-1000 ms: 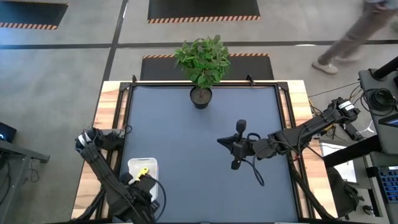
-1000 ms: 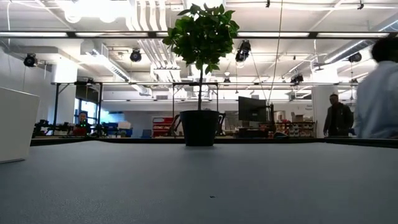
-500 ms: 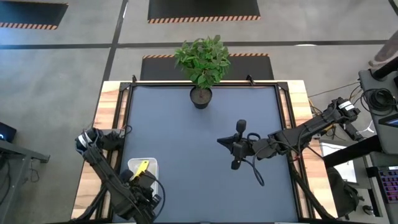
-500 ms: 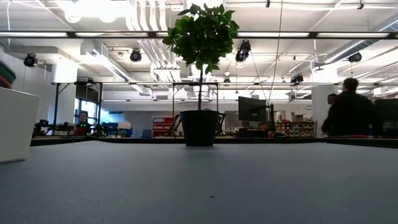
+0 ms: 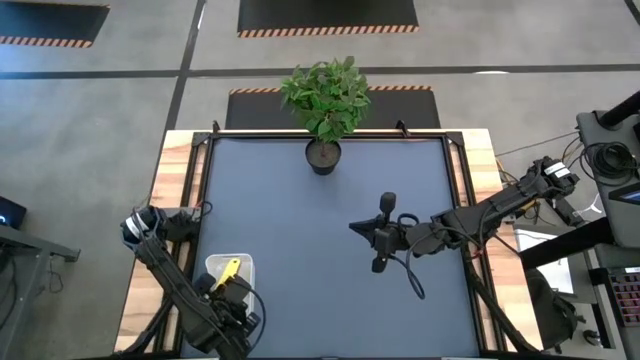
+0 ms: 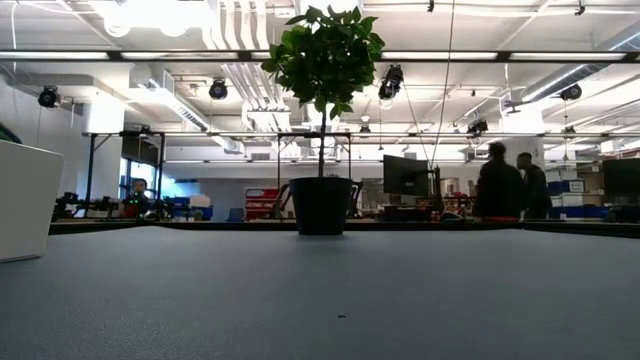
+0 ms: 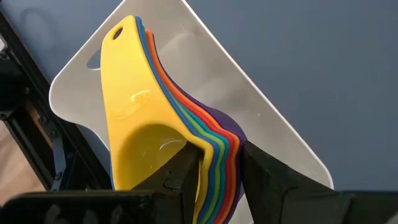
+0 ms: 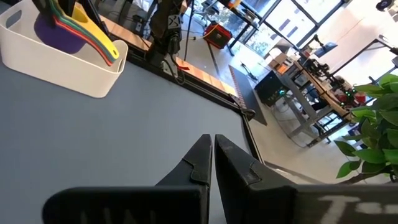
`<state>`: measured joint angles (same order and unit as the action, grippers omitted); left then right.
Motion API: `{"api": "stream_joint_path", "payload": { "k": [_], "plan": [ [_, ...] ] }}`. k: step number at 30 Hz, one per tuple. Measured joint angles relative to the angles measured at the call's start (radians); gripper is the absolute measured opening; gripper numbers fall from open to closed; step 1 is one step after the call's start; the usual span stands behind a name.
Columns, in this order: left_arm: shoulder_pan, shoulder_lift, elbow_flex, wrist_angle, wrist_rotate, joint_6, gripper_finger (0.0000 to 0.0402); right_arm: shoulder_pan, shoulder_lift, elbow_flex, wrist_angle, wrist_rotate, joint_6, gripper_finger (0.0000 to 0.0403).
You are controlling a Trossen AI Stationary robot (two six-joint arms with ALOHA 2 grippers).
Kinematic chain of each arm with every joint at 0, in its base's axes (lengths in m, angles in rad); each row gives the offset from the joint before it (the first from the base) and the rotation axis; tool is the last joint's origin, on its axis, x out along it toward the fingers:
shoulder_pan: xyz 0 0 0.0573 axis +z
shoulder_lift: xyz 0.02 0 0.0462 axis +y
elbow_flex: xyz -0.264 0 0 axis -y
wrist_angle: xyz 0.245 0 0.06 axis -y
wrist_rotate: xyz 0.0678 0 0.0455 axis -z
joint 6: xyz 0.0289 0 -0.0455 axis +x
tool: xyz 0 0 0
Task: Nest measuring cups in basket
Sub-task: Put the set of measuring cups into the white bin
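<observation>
The measuring cups point(image 7: 168, 118) are nested into one stack, yellow innermost, then blue, green, teal, red, orange and purple outermost. My left gripper point(image 7: 217, 165) is shut on the stack over the white basket point(image 7: 261, 118) at the table's near left corner point(image 5: 212, 262). In the right wrist view the stack point(image 8: 68, 28) sits low inside the basket point(image 8: 62, 68), handles slanting down toward its rim. Whether it rests on the basket floor is hidden. My right gripper point(image 5: 355, 228) hovers shut over the middle right of the table point(image 8: 212, 144), touching nothing. My left gripper pinches the nested walls of the cup bowls point(image 7: 214, 146), on the side away from the handles. One finger point(image 7: 183, 171) is inside the yellow cup and the other point(image 7: 255, 171) is outside against the purple cup. The handles point(image 7: 127, 62) slant away from the fingers over the basket.
A black pot with a green plant point(image 5: 323, 155) stands at the middle of the table's far edge point(image 6: 321, 205). The basket's wall point(image 6: 25, 200) shows at the low view's left edge. People walk in the room beyond the table.
My left gripper has shifted a little over the basket with the stack, whose yellow handle has swung toward the table's far edge. In the low view the cups rose above the basket wall, then sank almost out of sight. My right arm has kept still.
</observation>
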<state>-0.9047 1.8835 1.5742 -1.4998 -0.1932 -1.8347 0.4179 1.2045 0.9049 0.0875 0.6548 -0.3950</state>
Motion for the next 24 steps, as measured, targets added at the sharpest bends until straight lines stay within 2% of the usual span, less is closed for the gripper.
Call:
{"api": "stream_joint_path", "payload": {
  "k": [24],
  "plan": [
    [-0.005,0.0,-0.038,0.026,-0.033,-0.011,0.0089,0.0,0.0,0.0,0.0,0.0,-0.008,0.0009]
  ]
}}
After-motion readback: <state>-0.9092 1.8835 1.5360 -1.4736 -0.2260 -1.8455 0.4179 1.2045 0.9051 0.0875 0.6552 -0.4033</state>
